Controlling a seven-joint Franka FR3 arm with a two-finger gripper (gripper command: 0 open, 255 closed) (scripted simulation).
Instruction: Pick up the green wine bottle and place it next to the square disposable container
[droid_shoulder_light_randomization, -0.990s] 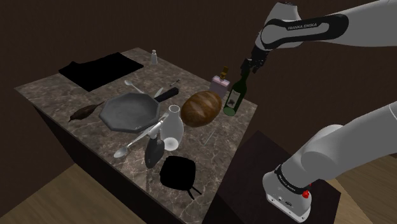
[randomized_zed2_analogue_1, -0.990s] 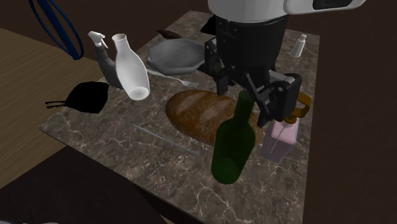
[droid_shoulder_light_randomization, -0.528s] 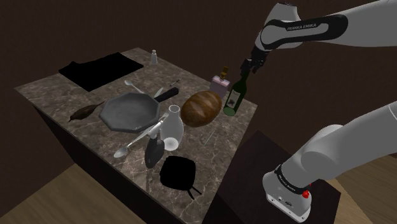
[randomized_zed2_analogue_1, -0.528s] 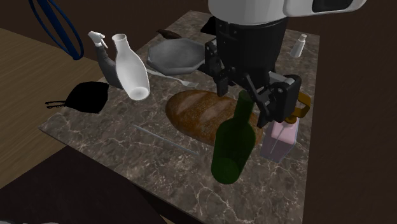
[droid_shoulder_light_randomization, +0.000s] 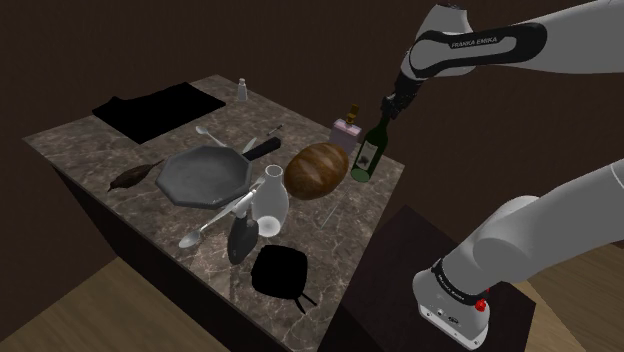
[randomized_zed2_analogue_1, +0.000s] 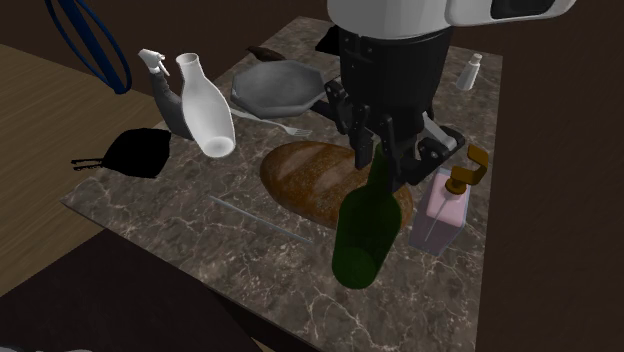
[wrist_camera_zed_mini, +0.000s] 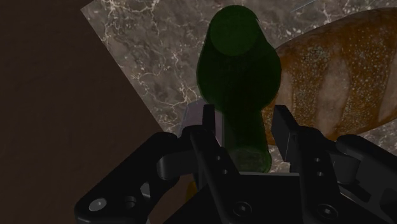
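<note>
The green wine bottle (droid_shoulder_light_randomization: 366, 158) stands upright near the corner of the marble table (droid_shoulder_light_randomization: 90, 140), between a brown bread loaf (droid_shoulder_light_randomization: 318, 170) and the edge. My gripper (droid_shoulder_light_randomization: 388, 108) comes down from above, still closing around the bottle's neck. In the second exterior view the gripper (randomized_zed2_analogue_1: 379, 152) is around the top of the bottle (randomized_zed2_analogue_1: 365, 225), not yet clasping it. The wrist view has both fingers of the gripper (wrist_camera_zed_mini: 244, 114) on either side of the neck of the bottle (wrist_camera_zed_mini: 238, 63), not yet touching it. A grey shallow angular container (droid_shoulder_light_randomization: 205, 172) sits mid-table, beyond the loaf from the bottle.
A pink soap dispenser (randomized_zed2_analogue_1: 440, 210) stands right behind the bottle. On the table are a white vase (droid_shoulder_light_randomization: 268, 205), cutlery, a spray bottle (randomized_zed2_analogue_1: 160, 85), a shaker (droid_shoulder_light_randomization: 241, 91), a black flat shape (droid_shoulder_light_randomization: 158, 108) at the far end and a black object (droid_shoulder_light_randomization: 278, 270) near the front edge.
The fingers stood apart on either side of the bottle's neck and have now moved closer together, but not yet closed on it. The bottle and the arm have stayed in place.
</note>
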